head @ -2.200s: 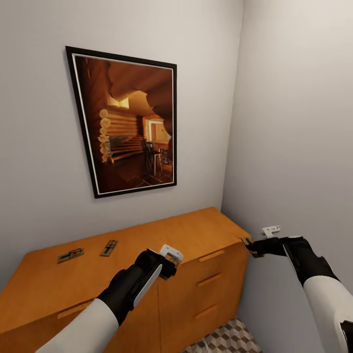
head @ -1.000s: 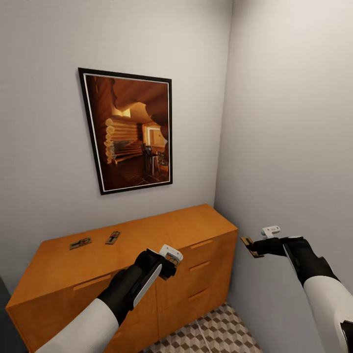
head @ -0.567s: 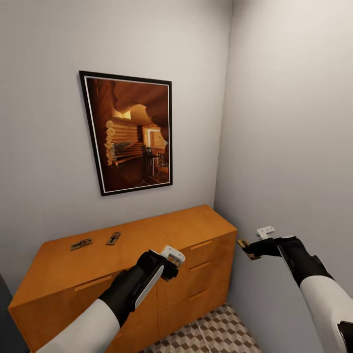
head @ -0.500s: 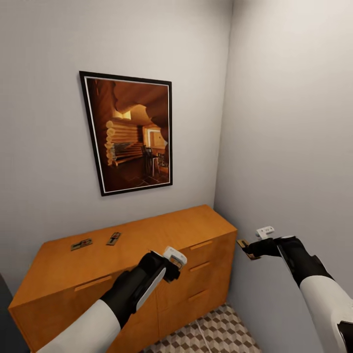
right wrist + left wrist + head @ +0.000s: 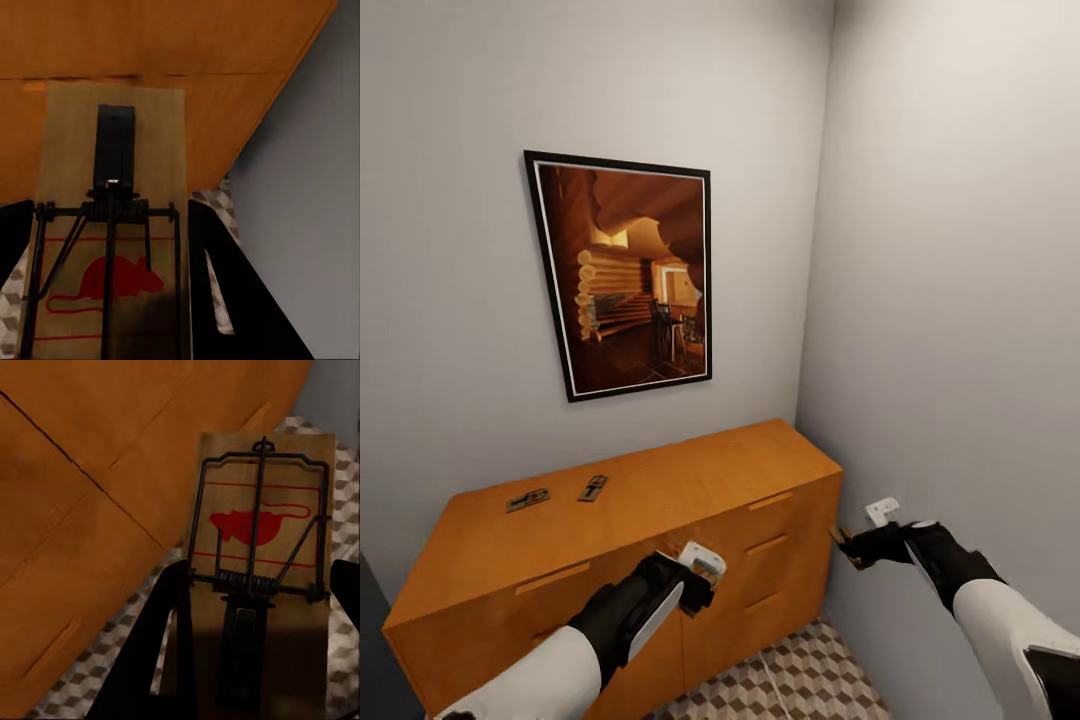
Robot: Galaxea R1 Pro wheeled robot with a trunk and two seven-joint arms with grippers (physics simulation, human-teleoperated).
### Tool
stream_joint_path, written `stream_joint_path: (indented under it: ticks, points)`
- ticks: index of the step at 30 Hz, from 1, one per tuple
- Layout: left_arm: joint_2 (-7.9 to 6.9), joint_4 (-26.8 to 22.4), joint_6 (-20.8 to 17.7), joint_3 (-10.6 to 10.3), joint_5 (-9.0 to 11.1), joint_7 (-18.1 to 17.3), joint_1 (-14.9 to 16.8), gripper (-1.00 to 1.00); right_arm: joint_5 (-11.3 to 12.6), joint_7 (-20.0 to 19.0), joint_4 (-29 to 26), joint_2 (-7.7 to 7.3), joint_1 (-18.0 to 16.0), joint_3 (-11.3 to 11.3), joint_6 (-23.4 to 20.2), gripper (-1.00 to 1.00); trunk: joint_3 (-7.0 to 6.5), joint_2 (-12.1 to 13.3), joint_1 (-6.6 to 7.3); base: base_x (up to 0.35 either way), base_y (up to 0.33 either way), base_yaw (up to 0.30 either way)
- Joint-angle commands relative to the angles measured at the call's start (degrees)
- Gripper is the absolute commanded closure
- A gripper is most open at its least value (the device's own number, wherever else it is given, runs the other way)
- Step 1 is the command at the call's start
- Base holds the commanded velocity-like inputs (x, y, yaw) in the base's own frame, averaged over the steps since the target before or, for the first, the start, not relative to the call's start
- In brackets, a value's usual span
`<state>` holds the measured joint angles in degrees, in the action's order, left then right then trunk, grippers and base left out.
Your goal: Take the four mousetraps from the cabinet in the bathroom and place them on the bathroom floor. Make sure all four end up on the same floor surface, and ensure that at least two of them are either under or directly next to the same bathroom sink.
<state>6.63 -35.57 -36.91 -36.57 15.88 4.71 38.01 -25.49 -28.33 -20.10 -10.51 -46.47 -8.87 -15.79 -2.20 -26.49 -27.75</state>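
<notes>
Two of the four mousetraps are already lifted: one is pinched between the jaws of the left gripper, another between the jaws of the right gripper. Each trap's long axis is lined up with the fingers gripping it, the left one's printed-mouse half jutting beyond the jaws, the right one's bare half. Two more traps are left flat on the cabinet top, well apart from both grippers. None is yet laid on the tiled floor; the sink is not seen
</notes>
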Motion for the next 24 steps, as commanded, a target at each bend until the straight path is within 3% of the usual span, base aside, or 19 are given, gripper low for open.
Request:
stream_joint_path:
  ticks: [1, 2, 3, 7, 8, 10, 13, 17, 21, 24]
  points:
    - [-0.03, 3.7, 3.2, -0.3, 2.1, 0.5, 0.1, 1.0, -0.2, 0.3, 2.4, 0.21, 0.0, -0.5, 1.7, 1.0, -0.18, 0.4, 0.21, 0.0, 0.0, 0.0]
    - [0.06, 11.1, 9.6, -0.3, 4.4, 0.4, 0.0, 1.0, -0.1, 1.7, 7.6, 0.38, 0.0, -0.6, 6.2, 1.0, -0.36, 0.8, 0.42, 0.0, 0.0, 0.0]
    - [0.09, 14.7, 12.7, -0.3, 5.3, 0.4, 0.0, 1.0, -0.1, 2.7, 10.2, 0.42, 0.0, -0.6, 8.6, 1.0, -0.54, 1.2, 0.64, 0.0, 0.0, 0.0]
    - [-0.09, 24.5, 21.7, -0.1, 8.9, -0.6, 0.0, 1.0, 0.0, 7.7, 17.4, 0.48, 0.0, -0.6, 14.4, 1.0, -1.26, 2.8, 1.52, 0.0, 0.0, 0.0]
    - [-0.56, 31.6, 28.0, 0.1, 13.2, -2.2, 0.0, 1.0, 0.0, 12.0, 21.7, 0.49, 0.0, -0.6, 17.1, 1.0, -1.44, 3.2, 1.74, 0.0, 0.0, 0.0]
    - [-1.73, 37.1, 33.6, 0.1, 17.6, -3.8, -0.1, 1.0, 0.2, 13.9, 23.3, 0.51, 0.5, -0.8, 18.2, 1.0, -1.62, 3.6, 1.96, 0.0, 0.0, 0.0]
    - [-4.14, 39.1, 37.1, 0.1, 21.3, -5.2, -1.5, 1.0, 1.3, 15.2, 23.9, 0.64, 1.8, -1.0, 19.5, 1.0, -1.62, 3.6, 1.96, 0.0, 0.0, 0.0]
    - [-7.57, 40.0, 41.0, 0.1, 27.3, -6.3, -5.9, 1.0, 5.0, 19.7, 24.1, 1.61, 6.2, -1.1, 23.0, 1.0, -1.62, 3.6, 1.96, 0.0, 0.0, 0.0]
    - [-9.69, 40.1, 47.0, 0.1, 30.7, -6.5, -9.9, 1.0, 5.8, 22.1, 24.1, 2.19, 9.7, -1.1, 25.7, 1.0, -1.62, 3.6, 1.96, 0.0, 0.0, 0.0]
    - [-10.99, 40.1, 51.7, 0.1, 34.3, -6.5, -13.3, 1.0, 6.1, 24.1, 24.1, 2.31, 13.0, -1.1, 31.8, 1.0, -1.62, 3.6, 1.96, 0.0, 0.0, 0.0]
